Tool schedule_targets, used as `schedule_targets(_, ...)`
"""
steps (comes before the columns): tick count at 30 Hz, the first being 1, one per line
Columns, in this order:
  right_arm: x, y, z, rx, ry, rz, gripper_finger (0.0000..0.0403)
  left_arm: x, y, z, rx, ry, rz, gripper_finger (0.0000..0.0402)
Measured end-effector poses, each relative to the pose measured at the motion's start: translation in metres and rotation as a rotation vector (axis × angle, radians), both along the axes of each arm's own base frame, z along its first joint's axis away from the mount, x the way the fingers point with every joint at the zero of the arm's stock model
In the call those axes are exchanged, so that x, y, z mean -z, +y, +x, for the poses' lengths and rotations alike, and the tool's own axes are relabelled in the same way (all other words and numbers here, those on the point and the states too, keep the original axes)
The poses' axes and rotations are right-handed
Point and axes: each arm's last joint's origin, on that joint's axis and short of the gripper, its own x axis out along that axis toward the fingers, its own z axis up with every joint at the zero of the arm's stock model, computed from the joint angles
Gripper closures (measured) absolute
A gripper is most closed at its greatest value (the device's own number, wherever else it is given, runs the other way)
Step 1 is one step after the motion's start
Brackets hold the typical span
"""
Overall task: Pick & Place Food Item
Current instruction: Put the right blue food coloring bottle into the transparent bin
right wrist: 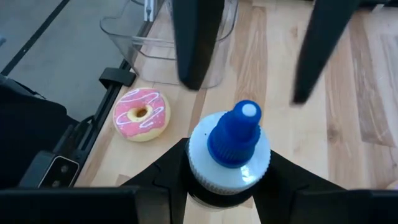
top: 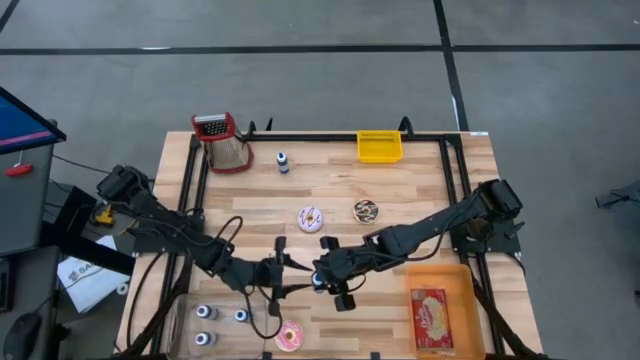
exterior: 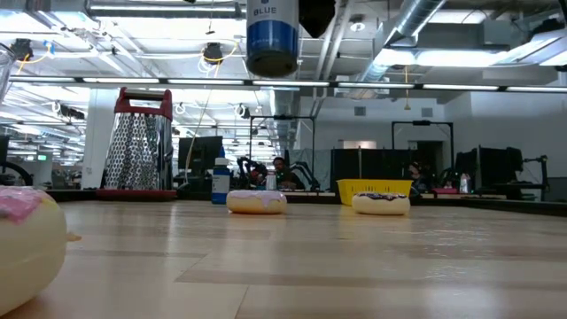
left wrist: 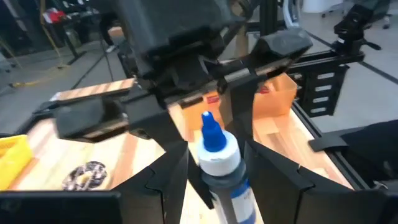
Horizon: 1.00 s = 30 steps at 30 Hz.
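Bottle (right wrist: 229,157) | white body, blue nozzle cap (upright) | gripped by right hand

Wood table (top: 330,190), glossy plastic bottle (right wrist: 229,158)

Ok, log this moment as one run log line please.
left gripper: part open at bottle | right gripper: shut on same bottle | location: table front centre | pink donut: untouched

Both arms are meeting high over the table (top: 400,195), left gripper (top: 283,272) and right gripper (top: 325,274) facing each other. Two donuts (top: 310,219) are lying behind them, a pink donut (top: 290,336) lying near the front edge.
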Motion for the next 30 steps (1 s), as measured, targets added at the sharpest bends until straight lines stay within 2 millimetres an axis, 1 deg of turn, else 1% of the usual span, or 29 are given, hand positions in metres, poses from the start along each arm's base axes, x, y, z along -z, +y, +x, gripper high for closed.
schedule_targets(5, 0.000, 0.000, 0.001, -0.002, -0.006, -0.003, 0.0271, 0.009, 0.000, 0.009, 0.002, -0.005, -0.014, 0.0247)
schedule_targets(9, 0.000, 0.000, 0.000, -0.002, -0.005, -0.004, 0.0271, 0.012, 0.002, 0.015, 0.000, -0.022, -0.029, 0.0247)
schedule_targets(20, 0.000, -0.001, 0.001, 0.009, -0.013, -0.017, 0.0271, 0.008, 0.004, 0.018, -0.009, -0.064, -0.052, 0.0252)
schedule_targets(24, 0.000, -0.001, 0.001, 0.012, -0.014, -0.018, 0.0271, 0.008, 0.004, 0.018, -0.010, -0.064, -0.061, 0.0273)
schedule_targets(30, 0.000, -0.001, 0.001, 0.013, -0.014, -0.019, 0.0271, 0.008, 0.005, 0.018, -0.015, -0.060, -0.071, 0.0331)
